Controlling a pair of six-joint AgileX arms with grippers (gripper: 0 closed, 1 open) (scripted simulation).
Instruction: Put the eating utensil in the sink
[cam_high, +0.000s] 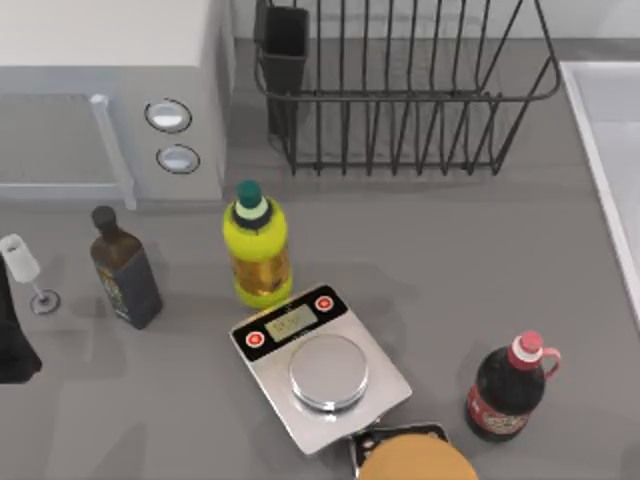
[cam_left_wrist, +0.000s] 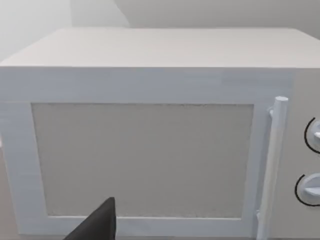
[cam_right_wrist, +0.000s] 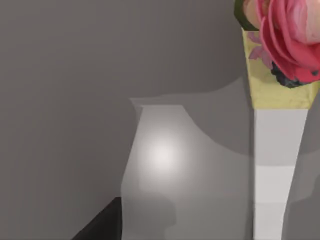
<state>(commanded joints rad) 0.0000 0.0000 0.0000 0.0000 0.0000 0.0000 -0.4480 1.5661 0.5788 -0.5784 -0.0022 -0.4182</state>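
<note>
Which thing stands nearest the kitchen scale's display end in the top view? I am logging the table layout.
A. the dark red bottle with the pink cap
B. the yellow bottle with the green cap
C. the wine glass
B: the yellow bottle stands right behind the scale by its display.

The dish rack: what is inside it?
A dark cup-like holder sits in the left corner of the dish rack. Its other slots show grey table through the wires. What the holder contains cannot be seen.
</note>
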